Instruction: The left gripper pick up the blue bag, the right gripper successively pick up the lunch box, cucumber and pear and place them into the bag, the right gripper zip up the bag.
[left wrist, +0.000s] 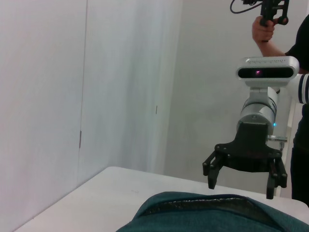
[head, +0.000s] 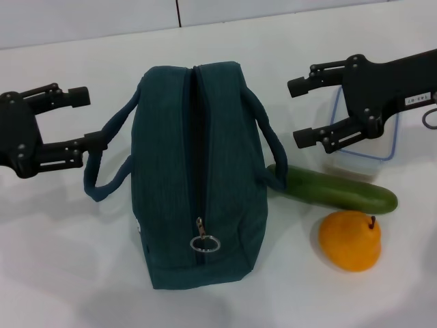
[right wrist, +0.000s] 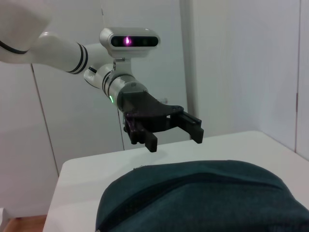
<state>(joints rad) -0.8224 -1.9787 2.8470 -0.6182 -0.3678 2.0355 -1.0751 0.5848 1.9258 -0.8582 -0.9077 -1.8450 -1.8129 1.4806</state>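
The blue bag [head: 198, 171] lies in the middle of the white table in the head view, its top zip open and the zip pull [head: 203, 242] at the near end. My left gripper [head: 94, 119] is open beside the bag's left handle [head: 102, 167], its lower finger next to the strap. My right gripper [head: 293, 114] is open and empty, hovering over the clear, blue-rimmed lunch box [head: 372, 154], which it partly hides. The cucumber [head: 334, 190] lies right of the bag, with the orange-yellow pear [head: 350, 239] in front of it.
The left wrist view shows the bag's top [left wrist: 212, 212], the right gripper [left wrist: 241, 186] beyond it and a person [left wrist: 270, 29] at the edge. The right wrist view shows the bag [right wrist: 203, 198] and the left gripper [right wrist: 176, 135]. The table edge [head: 89, 39] runs behind.
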